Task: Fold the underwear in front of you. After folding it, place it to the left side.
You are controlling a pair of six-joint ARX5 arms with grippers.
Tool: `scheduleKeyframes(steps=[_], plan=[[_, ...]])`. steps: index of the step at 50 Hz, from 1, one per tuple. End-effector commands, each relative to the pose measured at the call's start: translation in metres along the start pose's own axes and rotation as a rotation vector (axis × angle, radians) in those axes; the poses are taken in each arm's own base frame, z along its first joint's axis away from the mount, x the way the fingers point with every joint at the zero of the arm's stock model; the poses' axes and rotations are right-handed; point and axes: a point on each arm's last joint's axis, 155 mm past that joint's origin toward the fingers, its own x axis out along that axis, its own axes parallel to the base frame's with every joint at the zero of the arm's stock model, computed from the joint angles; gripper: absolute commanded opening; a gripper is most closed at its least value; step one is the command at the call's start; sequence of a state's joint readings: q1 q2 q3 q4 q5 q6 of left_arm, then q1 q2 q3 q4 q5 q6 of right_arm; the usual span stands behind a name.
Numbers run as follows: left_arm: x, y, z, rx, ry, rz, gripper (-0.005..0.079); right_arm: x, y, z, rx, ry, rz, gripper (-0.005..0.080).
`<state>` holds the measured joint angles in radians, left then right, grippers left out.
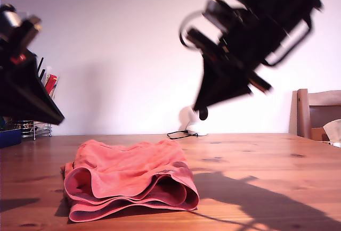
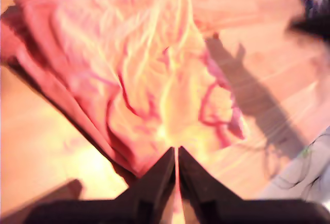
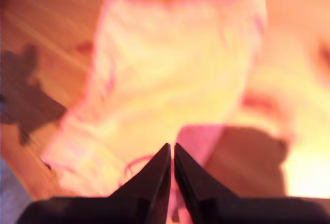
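The coral-red underwear lies folded in layers on the wooden table, towards the exterior view's left, with its curved hems facing the camera. My first gripper hangs shut above the wrinkled underwear and holds nothing. My second gripper is also shut, high over the blurred underwear, and it too is empty. In the exterior view one dark arm stands at the left edge. Another arm is raised and blurred at the upper right. I cannot tell which arm is which.
A wire rack with black and red utensils stands at the back on the exterior view's left, beside a blue box. A white object with a black cable sits at the table's back. A wooden chair is at the right.
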<state>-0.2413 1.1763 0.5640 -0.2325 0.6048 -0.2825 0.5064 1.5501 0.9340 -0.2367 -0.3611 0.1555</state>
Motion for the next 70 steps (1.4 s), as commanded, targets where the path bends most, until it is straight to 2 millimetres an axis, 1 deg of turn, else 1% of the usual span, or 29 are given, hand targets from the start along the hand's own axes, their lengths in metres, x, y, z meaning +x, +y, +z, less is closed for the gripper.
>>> scheduleKeyframes(steps=[1,4,5,8,10,11,12,13,15,17,19,23,30,37,43,47,55,59,70], plan=[[0.004,0.007,-0.021,-0.074,0.043,0.0,0.0076,0.0,0.003,-0.011,0.006,0.013,0.017,-0.001],[0.005,0.005,-0.032,-0.116,0.068,-0.026,0.0149,0.002,0.005,-0.022,0.028,0.04,0.035,-0.0007],[0.005,0.005,-0.035,-0.155,0.078,-0.028,0.0181,0.002,0.006,-0.026,0.041,0.046,0.043,-0.0001],[0.006,0.005,-0.044,-0.211,0.099,-0.032,0.0266,0.003,0.012,-0.032,0.082,0.067,0.081,0.0041],[0.006,0.005,-0.048,-0.244,0.113,-0.031,0.0316,0.002,0.018,-0.038,0.115,0.093,0.116,0.0115],[0.006,0.005,-0.049,-0.263,0.119,-0.031,0.0342,0.001,0.023,-0.04,0.124,0.107,0.139,0.0178],[0.005,0.005,-0.051,-0.268,0.125,-0.032,0.0373,0.0,0.025,-0.044,0.152,0.122,0.149,0.0221],[0.005,0.004,-0.051,-0.284,0.128,-0.037,0.0406,0.0,0.027,-0.046,0.172,0.136,0.159,0.0299],[0.005,0.0,-0.052,-0.302,0.136,-0.055,0.0475,-0.002,0.031,-0.051,0.206,0.16,0.176,0.0405],[0.005,-0.002,-0.052,-0.327,0.141,-0.066,0.052,-0.003,0.032,-0.057,0.23,0.187,0.182,0.0447],[0.005,-0.002,-0.053,-0.337,0.143,-0.066,0.0536,-0.004,0.032,-0.063,0.242,0.21,0.179,0.0449],[0.005,0.0,-0.055,-0.357,0.151,-0.055,0.0537,-0.003,0.032,-0.071,0.257,0.244,0.175,0.0449],[0.008,0.005,-0.057,-0.37,0.158,-0.035,0.0559,0.003,0.035,-0.081,0.27,0.284,0.184,0.046],[0.011,0.009,-0.06,-0.381,0.173,-0.026,0.0562,0.012,0.035,-0.092,0.288,0.328,0.195,0.0467],[0.014,0.008,-0.064,-0.379,0.187,-0.025,0.0562,0.02,0.035,-0.102,0.297,0.363,0.199,0.0506],[0.015,0.007,-0.064,-0.371,0.188,-0.028,0.0562,0.025,0.035,-0.105,0.295,0.37,0.199,0.0506],[0.015,0.006,-0.064,-0.37,0.189,-0.03,0.0562,0.034,0.034,-0.099,0.311,0.344,0.205,0.0506],[0.015,0.006,-0.064,-0.369,0.188,-0.03,0.0561,0.038,0.033,-0.1,0.316,0.342,0.204,0.0506],[0.015,0.007,-0.064,-0.364,0.189,-0.03,0.0561,0.053,0.027,-0.115,0.336,0.384,0.2,0.0506]])
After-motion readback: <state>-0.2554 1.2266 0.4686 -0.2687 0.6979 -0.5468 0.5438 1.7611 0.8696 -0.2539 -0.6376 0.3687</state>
